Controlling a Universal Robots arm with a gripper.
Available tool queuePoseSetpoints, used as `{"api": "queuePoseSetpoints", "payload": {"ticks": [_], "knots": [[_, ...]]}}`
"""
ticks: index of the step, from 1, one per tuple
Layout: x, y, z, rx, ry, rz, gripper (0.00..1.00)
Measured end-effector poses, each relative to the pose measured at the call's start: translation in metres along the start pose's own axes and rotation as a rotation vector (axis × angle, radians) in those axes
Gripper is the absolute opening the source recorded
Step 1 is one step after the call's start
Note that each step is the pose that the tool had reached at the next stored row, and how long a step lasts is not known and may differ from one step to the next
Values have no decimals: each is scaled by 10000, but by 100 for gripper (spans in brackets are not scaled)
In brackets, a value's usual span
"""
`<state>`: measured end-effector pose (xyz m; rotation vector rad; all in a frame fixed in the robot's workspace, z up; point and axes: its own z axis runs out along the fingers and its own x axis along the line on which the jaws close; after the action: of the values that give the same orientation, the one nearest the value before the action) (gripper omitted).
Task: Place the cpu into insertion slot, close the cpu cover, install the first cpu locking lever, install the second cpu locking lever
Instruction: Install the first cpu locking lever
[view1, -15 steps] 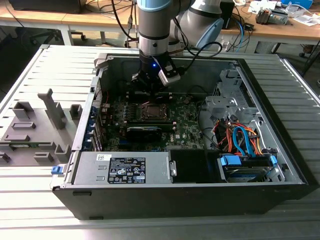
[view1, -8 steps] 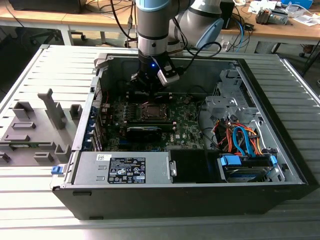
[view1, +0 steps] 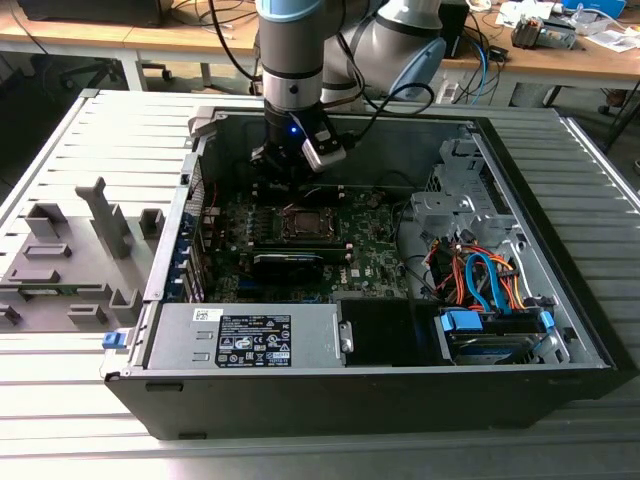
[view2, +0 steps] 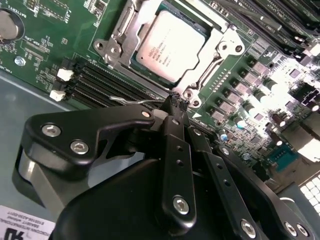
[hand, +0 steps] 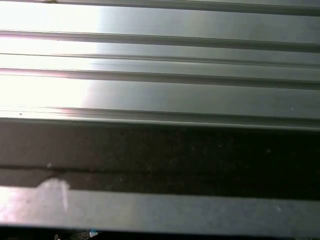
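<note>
Hand (view2: 177, 101), fingers together at the thin lever (view2: 132, 100) beside the cover (view2: 220, 44) — it may slip off, letting the wire spring.

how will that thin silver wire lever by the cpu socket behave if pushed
The thin silver wire lever looks springy, so it will probably flex before it moves. Its smooth, narrow metal may slip off the black claw tip beside it. It looks light for its length.
</note>
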<state>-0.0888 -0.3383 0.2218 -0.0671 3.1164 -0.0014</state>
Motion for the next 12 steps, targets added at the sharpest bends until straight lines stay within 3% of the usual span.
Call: {"api": "queuePoseSetpoints", "payload": {"ticks": [3,6,12], "knots": [[5,14,1,0,-1,-41,11],[4,35,5,-12,-1,-477,11],[2,58,20,-12,-2,-485,11]]}}
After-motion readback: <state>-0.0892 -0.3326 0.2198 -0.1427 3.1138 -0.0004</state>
